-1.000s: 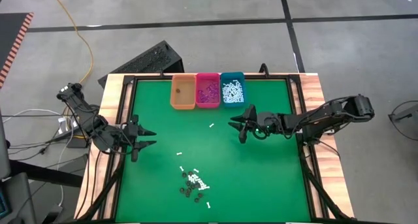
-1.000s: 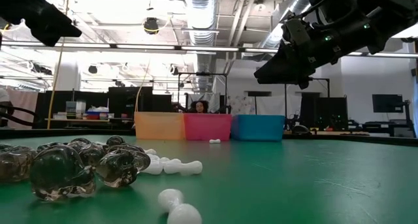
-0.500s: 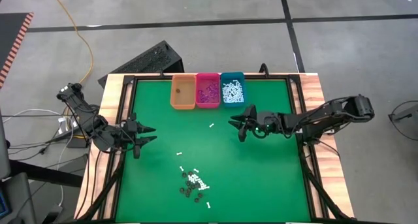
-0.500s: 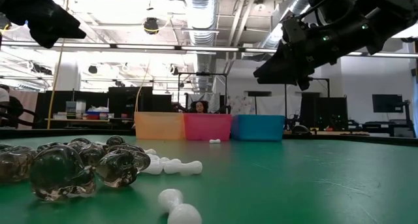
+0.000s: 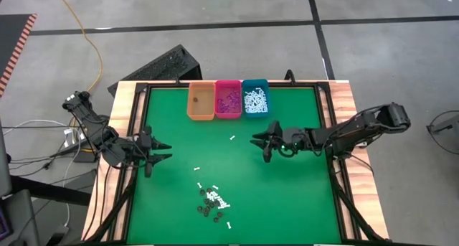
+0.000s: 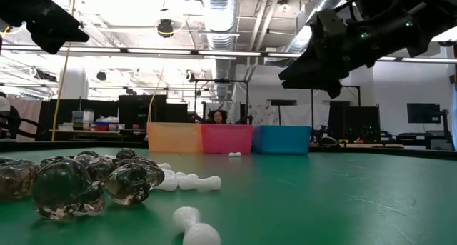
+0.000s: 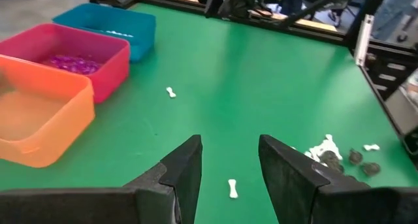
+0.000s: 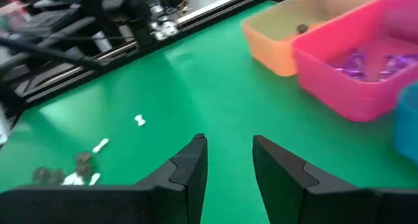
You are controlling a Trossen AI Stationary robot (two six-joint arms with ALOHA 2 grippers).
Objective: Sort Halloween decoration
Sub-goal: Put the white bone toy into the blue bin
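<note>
Table top (image 5: 287,196): matt green, felt-like, smooth, no glare. Wood-grain side boards (image 5: 350,110) with black metal rails (image 5: 231,84). Three bins, orange bin (image 5: 201,102), pink bin (image 5: 229,101), teal bin (image 5: 254,99): thin plastic, slightly translucent, satin sheen. Dark pieces (image 6: 86,181) up close look like glossy, see-through smoky plastic with bright highlights. White sticks (image 6: 187,181): opaque smooth plastic, soft gloss. Purple bits (image 7: 68,62): shiny. Left gripper (image 7: 228,162) and right gripper (image 8: 228,155) fingers: matt black plastic.

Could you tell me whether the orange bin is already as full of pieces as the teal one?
No: in the high view the orange bin shows only one small dark bit, while the teal bin is crowded with white pieces.
</note>
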